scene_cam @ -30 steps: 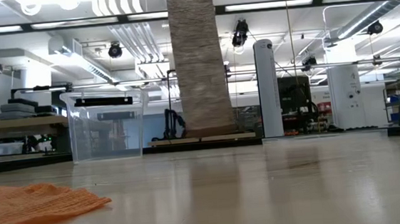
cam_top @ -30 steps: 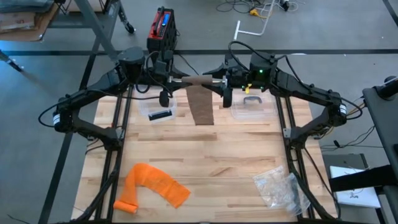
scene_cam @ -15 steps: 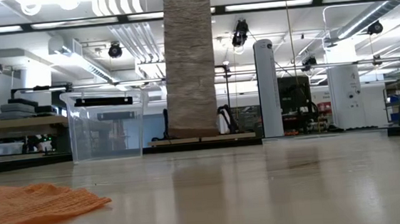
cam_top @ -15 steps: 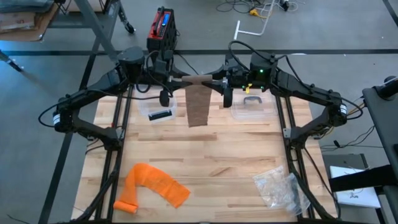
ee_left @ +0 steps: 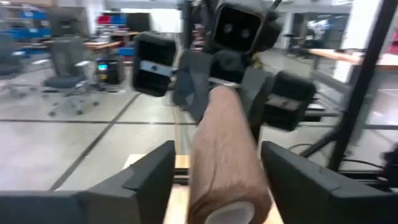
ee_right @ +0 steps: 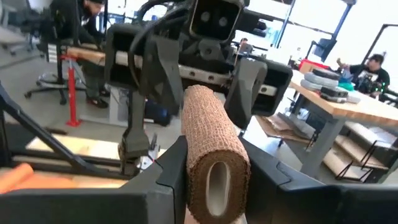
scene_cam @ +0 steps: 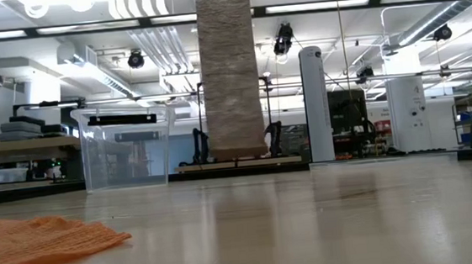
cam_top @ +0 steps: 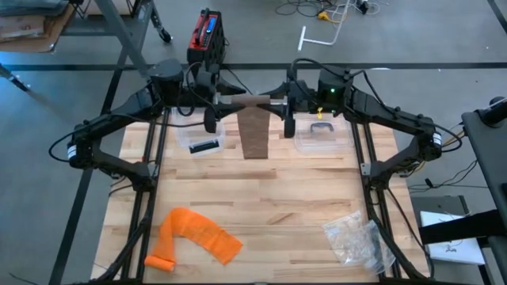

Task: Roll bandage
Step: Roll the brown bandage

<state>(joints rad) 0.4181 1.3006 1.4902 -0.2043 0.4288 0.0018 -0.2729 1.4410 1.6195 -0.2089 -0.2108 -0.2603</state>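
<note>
While the brown bandage (cam_top: 252, 119) is hanging between both arms above the table's far edge, mostly rolled, the right gripper (cam_top: 279, 101) is clamping the roll and the left gripper (cam_top: 215, 100) is standing open around it, a tail waiting.

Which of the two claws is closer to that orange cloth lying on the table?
Left. The left gripper hangs over the table's far edge on the orange cloth's side; the right gripper is farther across, beyond the brown bandage roll.

We note an orange mesh cloth (cam_top: 192, 237) at the counter's (cam_top: 269, 206) near left corner, a crumpled clear bag (cam_top: 356, 239) near right, and two clear plastic containers (cam_top: 201, 139) (cam_top: 320, 134) at the far side.
</note>
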